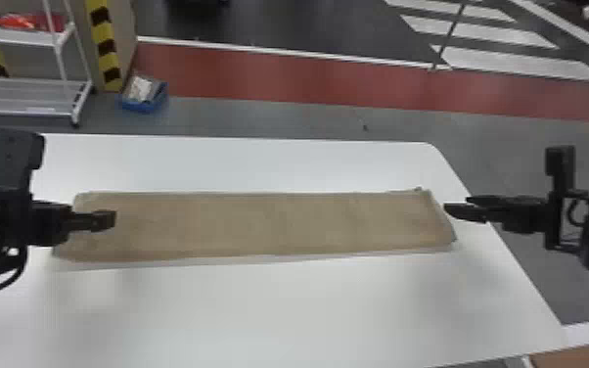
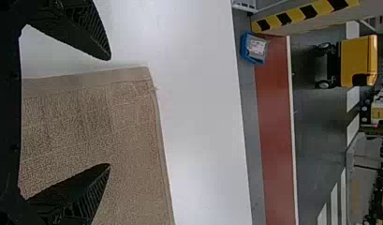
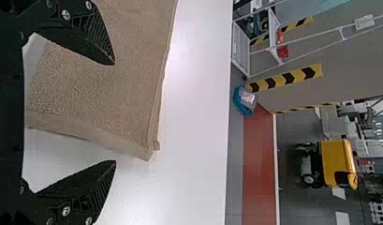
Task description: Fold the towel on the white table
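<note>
I have the beige terry towel [image 1: 259,225] lying flat as a long strip across the white smooth-topped table [image 1: 259,313], and the layered edges at its right end suggest to me that it has already been doubled lengthwise. The left black two-fingered gripper [image 2: 109,112] is at the towel's left end, its fingers parted, one over the cloth and the other over tabletop beyond the end hem. The right black two-fingered gripper [image 3: 114,112] is by the opposite end, also open and holding nothing, its fingers likewise to either side of the end hem. I read this spacing as a set-up for working the two short ends, probably to bring one over towards the other; a low, level pinch should catch every layer, while a shallow one might lift only the top. Past the table's far edge, a blue open box with pale contents [image 1: 144,95] sits on the floor near a white metal shelf rack [image 1: 29,98] and a yellow-and-black striped corner guard [image 1: 103,44]. I judge those too far off to hinder me; the table's slanting right edge, close to the right gripper, deserves more care.
</note>
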Available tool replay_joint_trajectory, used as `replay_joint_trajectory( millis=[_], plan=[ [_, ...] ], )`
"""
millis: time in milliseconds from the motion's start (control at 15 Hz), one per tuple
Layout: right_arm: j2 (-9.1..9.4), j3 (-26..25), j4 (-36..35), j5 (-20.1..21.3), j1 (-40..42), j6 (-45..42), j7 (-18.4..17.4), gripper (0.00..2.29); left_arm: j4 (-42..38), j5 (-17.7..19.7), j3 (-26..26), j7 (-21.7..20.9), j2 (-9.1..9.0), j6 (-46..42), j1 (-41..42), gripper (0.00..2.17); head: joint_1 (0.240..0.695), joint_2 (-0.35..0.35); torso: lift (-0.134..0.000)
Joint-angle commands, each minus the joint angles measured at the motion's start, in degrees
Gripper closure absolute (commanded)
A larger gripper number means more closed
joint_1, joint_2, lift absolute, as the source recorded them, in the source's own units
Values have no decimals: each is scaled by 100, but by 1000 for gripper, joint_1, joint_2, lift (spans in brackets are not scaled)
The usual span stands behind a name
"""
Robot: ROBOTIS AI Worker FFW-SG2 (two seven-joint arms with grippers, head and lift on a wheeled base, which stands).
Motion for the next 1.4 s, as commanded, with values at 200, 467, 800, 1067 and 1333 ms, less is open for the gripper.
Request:
replay_joint_trajectory(
  millis=[200, 467, 800, 1067, 1333],
  plan=[
    [54, 222, 62, 340, 0, -37, -89, 171, 138, -91, -42, -11, 5, 173, -117, 83, 695, -236, -120],
    [177, 275, 308, 481, -193, -177, -124, 174, 358, -74, -6, -161, 32, 226, -153, 87, 695, -218, -120],
    [186, 380, 554, 542, -413, -265, -177, 188, 551, -65, 2, -275, 23, 208, -249, 83, 695, -209, -120],
    [186, 380, 686, 569, -492, -441, -177, 191, 657, -91, -50, -293, 5, 208, -328, 83, 695, -209, -120],
    [186, 398, 774, 630, -615, -511, -177, 198, 692, -83, -50, -310, 5, 103, -363, 83, 695, -210, -120]
  ],
)
